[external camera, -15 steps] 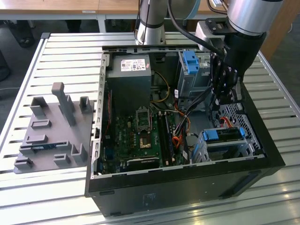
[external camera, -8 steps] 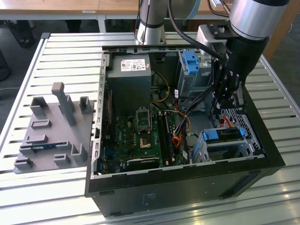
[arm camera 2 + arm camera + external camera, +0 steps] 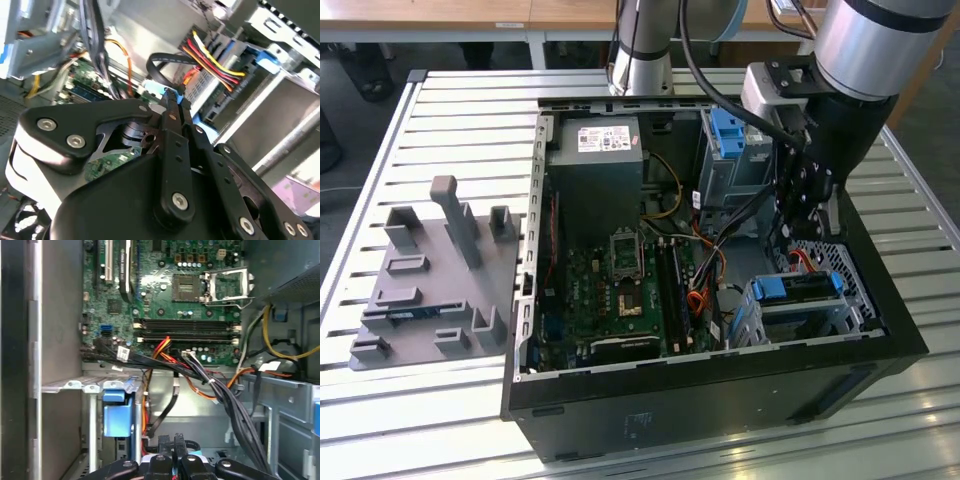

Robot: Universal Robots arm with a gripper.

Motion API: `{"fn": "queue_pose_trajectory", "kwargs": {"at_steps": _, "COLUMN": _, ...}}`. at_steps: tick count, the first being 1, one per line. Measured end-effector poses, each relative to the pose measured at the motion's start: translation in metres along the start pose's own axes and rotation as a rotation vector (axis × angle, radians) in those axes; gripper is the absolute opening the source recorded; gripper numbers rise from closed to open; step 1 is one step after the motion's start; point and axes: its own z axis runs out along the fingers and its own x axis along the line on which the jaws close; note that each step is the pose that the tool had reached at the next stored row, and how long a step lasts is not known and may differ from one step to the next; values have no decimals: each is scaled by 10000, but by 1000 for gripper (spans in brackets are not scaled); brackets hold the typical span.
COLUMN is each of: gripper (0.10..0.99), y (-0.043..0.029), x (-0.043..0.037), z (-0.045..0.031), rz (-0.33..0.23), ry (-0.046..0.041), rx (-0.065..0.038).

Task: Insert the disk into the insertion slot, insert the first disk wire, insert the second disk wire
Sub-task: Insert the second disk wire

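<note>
The disk (image 3: 798, 290) already sits in the insertion slot (image 3: 840, 300), at the exterior view's right. The gripper (image 3: 172, 102), jaws clenched on a small blue connector (image 3: 170, 93), hangs just beside its wired end.

Blue-framed disk (image 3: 798, 290) seated flat in the grey perforated insertion slot (image 3: 860, 300), coloured wires at its end

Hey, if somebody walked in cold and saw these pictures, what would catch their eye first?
Probably the open computer case with its green motherboard laid bare, mid-table in the exterior view. Next, the arm's claw reaching down inside toward that view's right, just above the blue-framed disk sitting in its grey slot. Red, yellow and orange wires run beside it.
</note>
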Motion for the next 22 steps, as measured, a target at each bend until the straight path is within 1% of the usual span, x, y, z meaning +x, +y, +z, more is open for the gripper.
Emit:
{"fn": "queue_pose_trajectory", "kwargs": {"at_steps": 6, "gripper": 149, "y": 0, "x": 45, "z": 0, "rz": 0, "ry": -11, "rx": -1}}
{"fn": "queue_pose_trajectory", "kwargs": {"at_steps": 16, "gripper": 149, "y": 0, "x": 205, "z": -4, "rz": 1, "ry": -11, "rx": -1}}
{"fn": "queue_pose_trajectory", "kwargs": {"at_steps": 20, "gripper": 149, "y": 0, "x": 229, "z": -2, "rz": 1, "ry": -12, "rx": -1}}
{"fn": "queue_pose_trajectory", "kwargs": {"at_steps": 22, "gripper": 149, "y": -1, "x": 256, "z": 1, "rz": 0, "ry": -11, "rx": -1}}
